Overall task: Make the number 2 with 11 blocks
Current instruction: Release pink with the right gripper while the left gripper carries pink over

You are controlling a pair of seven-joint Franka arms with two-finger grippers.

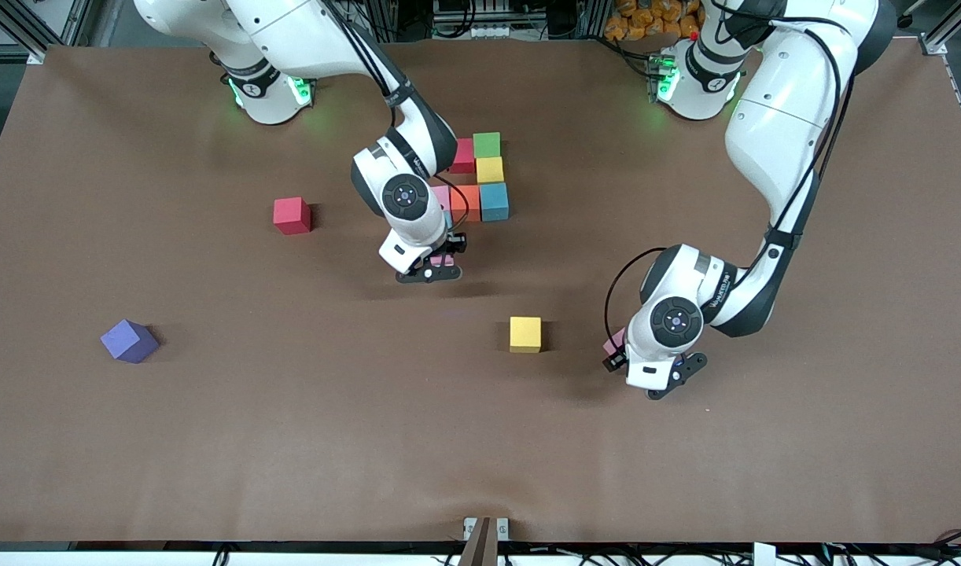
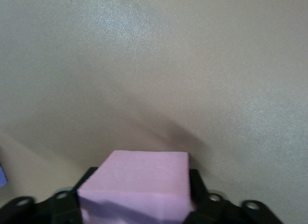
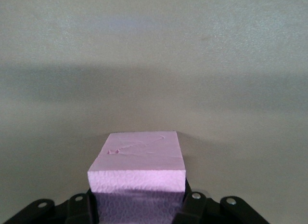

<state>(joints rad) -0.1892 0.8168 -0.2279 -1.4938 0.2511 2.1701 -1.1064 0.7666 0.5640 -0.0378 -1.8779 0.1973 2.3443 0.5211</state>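
Observation:
At least seven blocks stand touching in a cluster in the front view: red [image 1: 462, 156], green [image 1: 487, 145], yellow [image 1: 489, 169], pink [image 1: 440, 195], orange [image 1: 466, 203] and two light blue [image 1: 494, 201]. Just over the table beside that cluster, my right gripper [image 1: 439, 266] is shut on a pink block [image 3: 139, 161]. Toward the left arm's end, my left gripper [image 1: 618, 354] sits low with another pink block [image 2: 137, 183] between its fingers, which are closing on it. Loose on the table lie a red block [image 1: 292, 215] and a yellow block [image 1: 525, 334].
A purple cube [image 1: 129, 340] lies tilted toward the right arm's end of the brown table [image 1: 307, 440]. Both arms' bases stand along the table's edge farthest from the front camera.

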